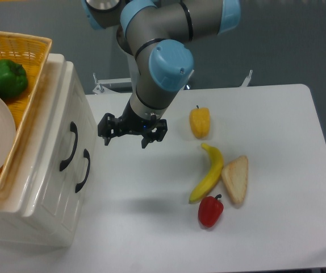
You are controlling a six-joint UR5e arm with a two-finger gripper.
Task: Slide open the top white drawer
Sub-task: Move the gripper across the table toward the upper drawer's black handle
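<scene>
Top white drawer (66,133), shut, sits at the bench's (276,119) left edge, its black handle (69,147) left of my end effector (132,129), which hangs nearby, fingers apart, holding nothing.

Arm (151,62): grey metallic tube links, thick cylindrical joints, each capped with a round light-blue plastic cover; biggest blue cap faces camera at the wrist. Another blue cap at upper right, one more partly cut off at the top edge beside a silver-grey disc end. Small white label with red marking on the link near the wrist joint, text too small to read. Wrist narrows to a grey cylinder with a thin dark ring. Gripper (124,138): all black, wide flat body, two short fingers with angular linkage parts, tiny blue light spot on it.
</scene>
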